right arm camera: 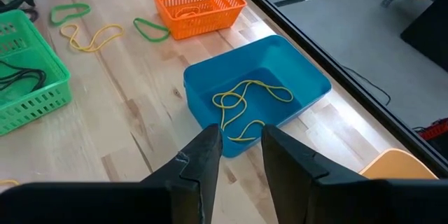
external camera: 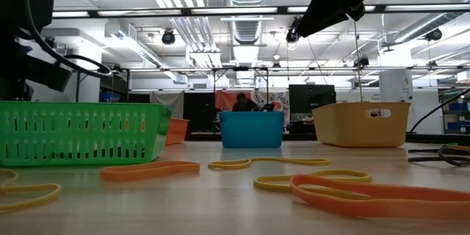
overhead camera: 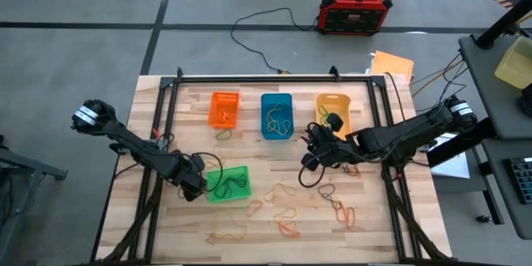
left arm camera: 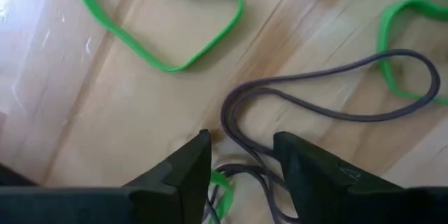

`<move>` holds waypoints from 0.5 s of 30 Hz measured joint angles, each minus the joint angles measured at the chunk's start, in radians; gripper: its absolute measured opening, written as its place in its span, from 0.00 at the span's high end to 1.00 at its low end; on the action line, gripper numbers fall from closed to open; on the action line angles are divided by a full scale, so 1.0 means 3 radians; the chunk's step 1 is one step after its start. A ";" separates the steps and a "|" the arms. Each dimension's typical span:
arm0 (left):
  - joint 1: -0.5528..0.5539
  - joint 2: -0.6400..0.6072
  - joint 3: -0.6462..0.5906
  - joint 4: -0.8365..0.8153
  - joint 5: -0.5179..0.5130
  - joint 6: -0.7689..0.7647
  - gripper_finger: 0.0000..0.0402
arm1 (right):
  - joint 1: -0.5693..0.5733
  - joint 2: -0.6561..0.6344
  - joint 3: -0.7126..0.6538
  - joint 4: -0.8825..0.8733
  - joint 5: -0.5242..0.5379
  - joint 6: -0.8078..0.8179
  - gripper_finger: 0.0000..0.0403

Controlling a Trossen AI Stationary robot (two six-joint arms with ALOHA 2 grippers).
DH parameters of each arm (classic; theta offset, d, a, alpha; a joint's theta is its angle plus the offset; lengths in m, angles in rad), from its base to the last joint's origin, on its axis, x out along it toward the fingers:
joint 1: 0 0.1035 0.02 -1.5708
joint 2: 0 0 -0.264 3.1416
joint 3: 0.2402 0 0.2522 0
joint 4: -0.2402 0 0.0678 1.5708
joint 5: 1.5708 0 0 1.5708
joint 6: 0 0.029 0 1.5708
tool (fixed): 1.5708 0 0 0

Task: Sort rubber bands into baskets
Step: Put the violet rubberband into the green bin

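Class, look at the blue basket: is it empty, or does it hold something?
Not empty. The blue basket holds thin yellow rubber bands tangled on its floor; the count is unclear.

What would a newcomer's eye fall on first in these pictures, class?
Four bright baskets stand out on the wooden table: orange basket, blue basket and yellow-orange basket in a row at the far side, green basket nearer. Loose rubber bands litter the near half, and yellow bands lie inside the blue basket.
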 joint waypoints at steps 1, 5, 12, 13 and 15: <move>0.0000 0.0001 -0.0004 0.0007 -0.0008 -0.0018 0.62 | 0.0000 0.0000 0.0000 0.0000 0.0000 0.0000 0.75; 0.0000 0.0001 -0.0023 0.0045 -0.0012 -0.0055 0.69 | 0.0000 0.0000 0.0000 0.0001 0.0000 0.0000 0.75; -0.0001 0.0002 -0.0023 0.0099 -0.0039 -0.0090 0.98 | -0.0001 0.0000 0.0000 0.0001 0.0000 -0.0005 0.77; -0.0001 -0.0007 -0.0012 0.0082 -0.0048 -0.0087 0.98 | 0.0000 0.0000 0.0000 0.0000 0.0000 -0.0007 0.77; 0.0000 -0.0023 0.0029 -0.0018 -0.0113 -0.0084 0.99 | 0.0000 0.0000 0.0000 0.0000 0.0000 -0.0011 0.77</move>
